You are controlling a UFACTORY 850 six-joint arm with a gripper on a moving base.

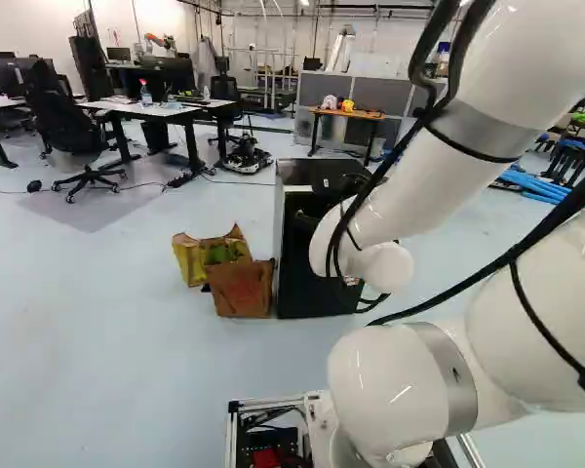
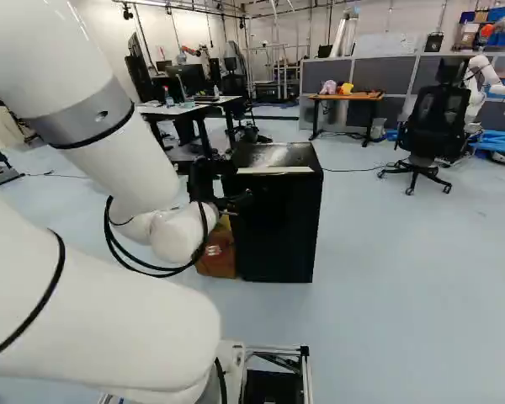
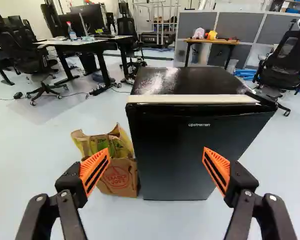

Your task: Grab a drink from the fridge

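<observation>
Pale blue-grey floor [image 1: 127, 370], smooth, laid through a large white-walled workroom. Gripper [image 2: 239, 200]: black, two fingers with orange pads [image 3: 95, 171], spread wide apart, grasping nothing. White arm [image 2: 122, 168]: extended forward over the floor, black cables looped along it. Fridge [image 3: 182, 155]: one, small, black, upright on the floor, just ahead of the gripper and apart from the pads; door closed, glossy top, pale strip along the upper front edge. Drink: whereabouts cannot be told. Paper bag [image 3: 119, 177]: brown, red print, standing beside the fridge, on its left in the wrist view. Second bag [image 1: 190, 261]: yellow and brown, just behind the first, mouth open. Farther out, desk [image 1: 166, 109]: pale top, dark legs, bearing monitors and a spray bottle [image 1: 145, 95]. Low table [image 2: 347, 96]: orange-brown top, a pink item and a yellow item upon it, before grey partitions [image 2: 396, 76]. Office chair [image 2: 438, 126]: black, wheeled, at the right of the right base view. Another robot [image 2: 486, 77]: white, beyond that chair.
</observation>
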